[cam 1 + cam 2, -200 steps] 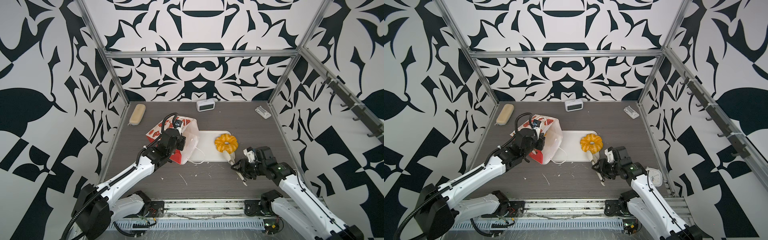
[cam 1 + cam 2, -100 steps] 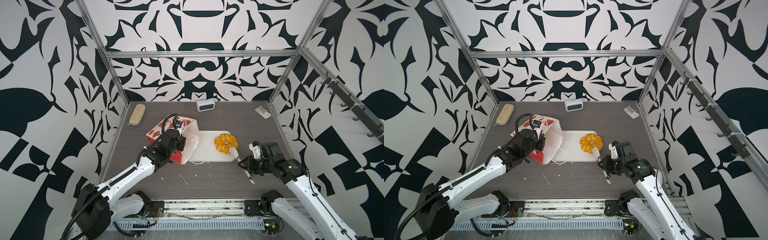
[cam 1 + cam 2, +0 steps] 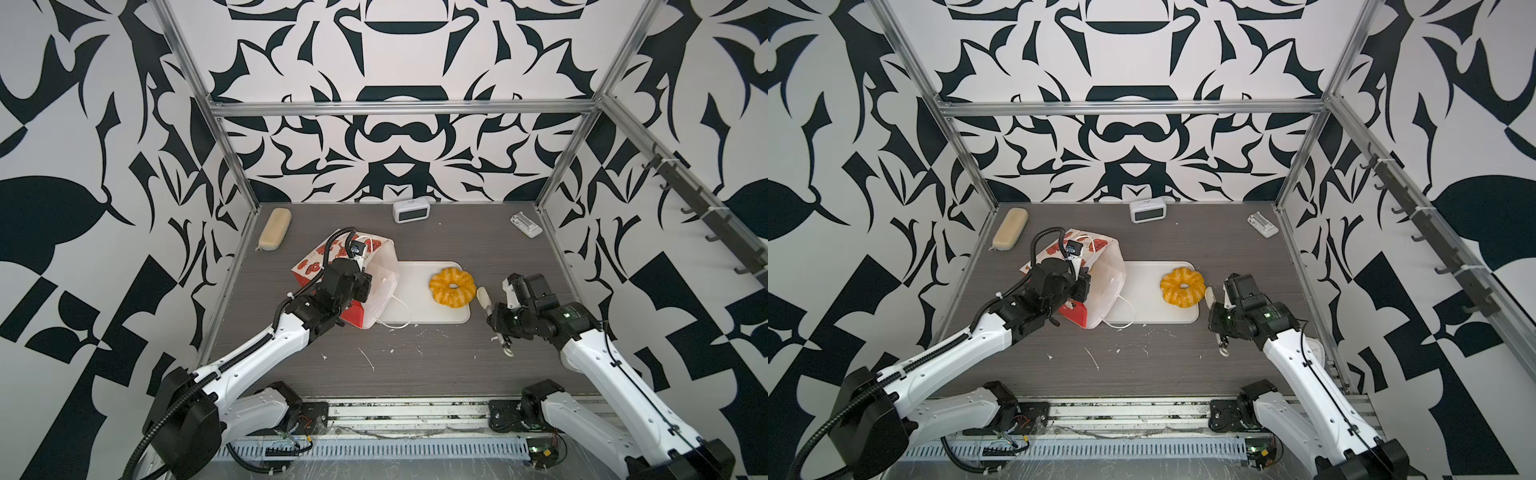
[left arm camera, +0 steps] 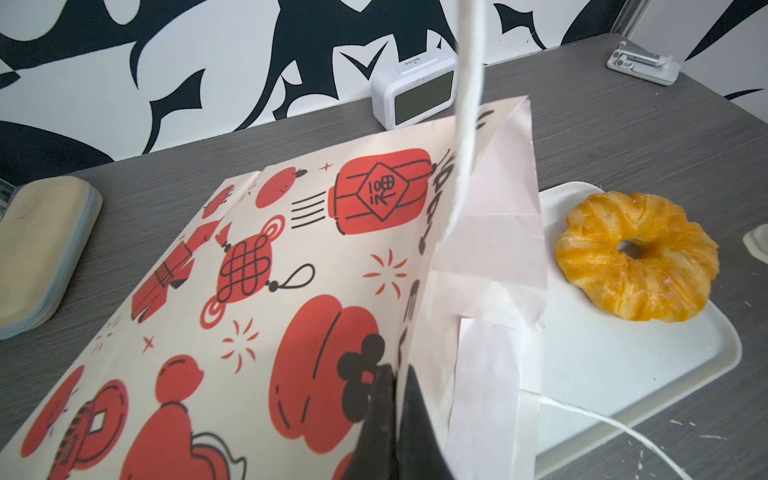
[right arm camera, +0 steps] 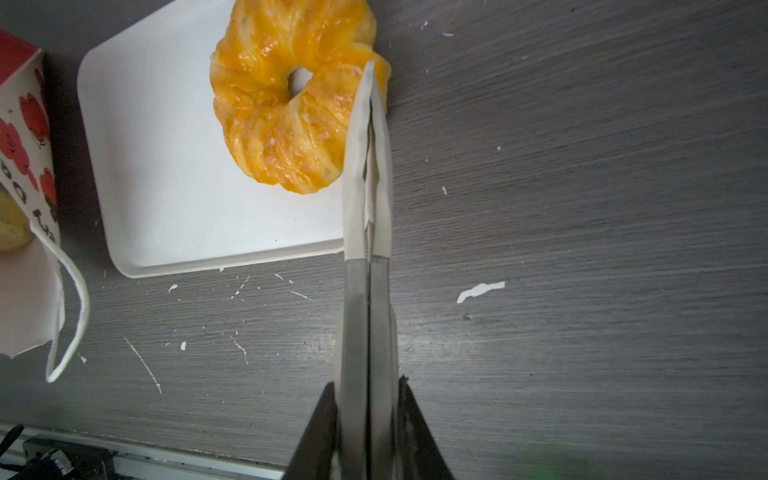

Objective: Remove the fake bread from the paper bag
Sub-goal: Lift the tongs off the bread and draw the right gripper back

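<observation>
Where the paper bag (image 3: pixel 322 266) lies: on the left part of the grey table (image 3: pixel 415 374), tipped over on its side, red pictures up. Its white open mouth is turned to the white tray (image 3: pixel 419 307) and reaches over the tray's left end.
Left gripper (image 4: pixel 395 374): pinched tight on the top edge of the bag's mouth, one black finger outside the paper and one inside.
Big ring bread (image 3: pixel 452 287): out of the bag, flat on the right end of the tray, shiny and golden, hole facing up.
Bread inside: a bit of yellow bread (image 5: pixel 10 224) peeks from the bag's mouth in the right wrist view. I cannot tell which piece it is.
Right gripper (image 5: pixel 368 419): squeezed on a pair of long metal tongs (image 5: pixel 368 316).
Tongs tips: wrapped in white and pressed together with nothing between them. They are just beside the ring's right side, past the tray's right edge, and a small gap shows in both top views.
Cord handle (image 5: pixel 77 291): a white loop hanging from the mouth onto the table by the tray's front edge.
Back of the table: a tan case (image 3: pixel 274 228) in the left corner, a small white clock (image 3: pixel 410 210) in the middle, a small white thing (image 3: pixel 525 224) at the right.
Table front: little white scraps (image 5: pixel 480 290) lie about.
</observation>
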`<state>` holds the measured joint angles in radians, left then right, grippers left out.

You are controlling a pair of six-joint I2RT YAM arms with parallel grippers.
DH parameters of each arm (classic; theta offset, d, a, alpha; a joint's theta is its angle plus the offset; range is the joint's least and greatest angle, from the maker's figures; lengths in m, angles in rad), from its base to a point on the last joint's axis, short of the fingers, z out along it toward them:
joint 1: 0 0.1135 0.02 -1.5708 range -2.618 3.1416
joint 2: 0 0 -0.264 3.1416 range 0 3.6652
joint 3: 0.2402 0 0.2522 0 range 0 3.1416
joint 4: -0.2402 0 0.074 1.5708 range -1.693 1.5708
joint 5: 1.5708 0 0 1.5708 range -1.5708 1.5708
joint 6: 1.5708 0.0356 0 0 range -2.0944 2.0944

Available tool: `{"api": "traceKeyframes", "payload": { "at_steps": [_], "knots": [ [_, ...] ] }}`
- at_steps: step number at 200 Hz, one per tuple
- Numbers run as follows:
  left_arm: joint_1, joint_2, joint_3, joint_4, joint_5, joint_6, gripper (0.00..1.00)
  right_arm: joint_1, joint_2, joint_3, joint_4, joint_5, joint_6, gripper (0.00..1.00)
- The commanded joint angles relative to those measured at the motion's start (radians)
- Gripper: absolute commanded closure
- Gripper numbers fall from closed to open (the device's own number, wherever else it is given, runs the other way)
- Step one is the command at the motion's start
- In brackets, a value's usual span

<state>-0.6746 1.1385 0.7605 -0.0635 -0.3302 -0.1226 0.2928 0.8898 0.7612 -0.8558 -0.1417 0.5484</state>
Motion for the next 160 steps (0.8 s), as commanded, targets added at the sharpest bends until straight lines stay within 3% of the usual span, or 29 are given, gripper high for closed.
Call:
{"api": "traceKeyframes", "payload": {
  "at_steps": [1, 160],
  "knots": [
    [0.0, -0.012, -0.006, 0.027, -0.017, -0.001, 1.0, -0.005, 0.028, -0.006, 0.084, 0.012, -0.026, 0.84],
    [0.0, -0.01, 0.009, 0.019, -0.017, 0.004, 1.0, -0.005, 0.236, 0.037, 0.292, -0.16, -0.044, 0.82]
  ]
}}
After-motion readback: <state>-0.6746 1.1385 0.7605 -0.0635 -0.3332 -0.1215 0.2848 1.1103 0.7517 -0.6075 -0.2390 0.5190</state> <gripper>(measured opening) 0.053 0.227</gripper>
